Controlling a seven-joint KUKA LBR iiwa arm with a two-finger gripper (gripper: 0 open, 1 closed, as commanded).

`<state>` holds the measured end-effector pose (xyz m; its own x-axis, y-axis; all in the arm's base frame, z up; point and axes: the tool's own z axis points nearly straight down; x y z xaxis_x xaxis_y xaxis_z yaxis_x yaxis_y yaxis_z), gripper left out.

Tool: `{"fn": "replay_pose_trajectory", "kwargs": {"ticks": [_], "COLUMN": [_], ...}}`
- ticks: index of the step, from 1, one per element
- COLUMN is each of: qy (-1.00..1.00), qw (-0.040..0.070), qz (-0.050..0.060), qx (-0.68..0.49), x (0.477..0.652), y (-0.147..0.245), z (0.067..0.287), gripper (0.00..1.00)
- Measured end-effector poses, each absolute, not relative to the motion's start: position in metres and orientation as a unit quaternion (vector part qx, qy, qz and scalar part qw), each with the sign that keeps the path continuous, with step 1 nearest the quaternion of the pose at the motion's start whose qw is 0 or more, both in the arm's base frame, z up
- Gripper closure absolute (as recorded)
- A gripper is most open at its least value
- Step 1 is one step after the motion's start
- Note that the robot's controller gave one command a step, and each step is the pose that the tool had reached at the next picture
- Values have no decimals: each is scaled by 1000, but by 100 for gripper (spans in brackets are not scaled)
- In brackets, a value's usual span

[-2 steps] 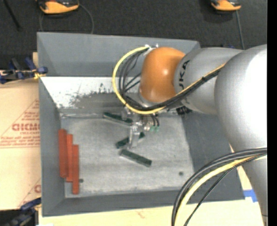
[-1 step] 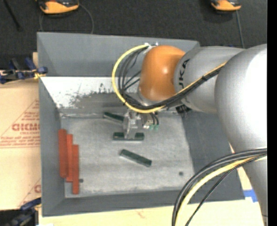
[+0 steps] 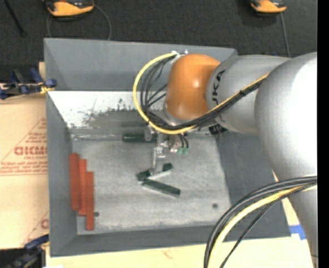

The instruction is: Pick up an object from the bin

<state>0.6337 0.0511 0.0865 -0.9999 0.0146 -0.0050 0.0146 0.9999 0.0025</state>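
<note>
My gripper (image 3: 161, 159) hangs below the wrist near the middle of the bin. Its tip is right above the middle of a dark green stick (image 3: 156, 173) that lies slanted on the bin floor. A second dark green stick (image 3: 163, 188) lies just in front of the first, and the two touch or nearly touch at their left ends. Whether the gripper touches the upper stick I cannot tell. Another dark green piece (image 3: 134, 138) lies to the gripper's left, near the back wall.
Three long red bars (image 3: 79, 190) lie side by side along the bin's left wall. A small dark speck (image 3: 214, 206) sits on the floor at the front right. The arm and its orange cover hang over the bin's back right.
</note>
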Motion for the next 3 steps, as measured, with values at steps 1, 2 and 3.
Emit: {"fn": "replay_pose_trajectory", "kwargs": {"ticks": [1,2,3], "qy": [1000,1000,1000], "qw": [-1,2,6], "qz": [1,1,0], "qx": [4,4,-6], "x": [566,569,580], "y": [33,34,25], "z": [82,82,206], "gripper": [0,100,100]}}
